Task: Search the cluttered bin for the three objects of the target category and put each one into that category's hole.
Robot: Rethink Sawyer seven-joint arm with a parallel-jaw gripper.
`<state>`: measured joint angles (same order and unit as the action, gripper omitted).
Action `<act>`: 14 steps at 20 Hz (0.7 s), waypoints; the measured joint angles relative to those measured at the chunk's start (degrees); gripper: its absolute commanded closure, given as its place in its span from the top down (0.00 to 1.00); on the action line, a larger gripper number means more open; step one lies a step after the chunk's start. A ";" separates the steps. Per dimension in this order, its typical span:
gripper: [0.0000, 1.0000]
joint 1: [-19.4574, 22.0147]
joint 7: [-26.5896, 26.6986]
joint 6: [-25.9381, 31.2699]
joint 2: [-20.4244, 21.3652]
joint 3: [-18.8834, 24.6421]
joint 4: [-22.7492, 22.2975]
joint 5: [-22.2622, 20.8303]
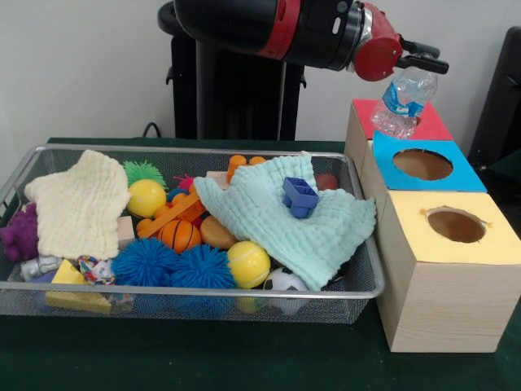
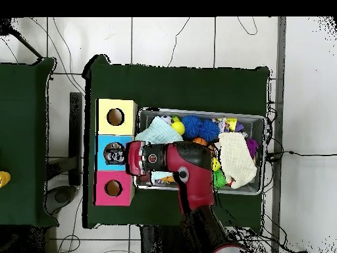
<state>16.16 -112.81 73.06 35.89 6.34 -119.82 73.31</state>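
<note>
My gripper (image 1: 423,62) is shut on the neck of a small clear water bottle (image 1: 404,102) with a pale blue label. The bottle hangs tilted in the air, in front of the red-topped box (image 1: 431,124) and just behind the blue-topped box's hole (image 1: 422,164). In the overhead view the gripper (image 2: 116,155) is over the blue box's hole and hides part of the bottle. The wire mesh basket (image 1: 187,291) lies to the left, full of toys. No other bottle shows plainly in it.
A yellow-topped box (image 1: 488,242) with a hole stands nearest the camera. The basket holds a pale green cloth (image 1: 285,216), a cream cloth (image 1: 77,208), blue spiky balls (image 1: 175,265), yellow balls, a small basketball and a blue cup (image 1: 299,195).
</note>
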 measured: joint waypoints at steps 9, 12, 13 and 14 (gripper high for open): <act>0.00 -1.05 0.00 0.00 -1.96 0.01 0.02 1.60; 0.00 -1.24 0.00 -0.01 -2.75 0.02 0.02 2.10; 0.00 -1.26 0.00 -0.01 -2.88 0.01 0.03 2.20; 0.00 -1.29 0.00 -0.01 -3.01 0.01 0.03 2.30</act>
<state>14.87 -112.81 73.05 32.88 6.35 -119.79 75.60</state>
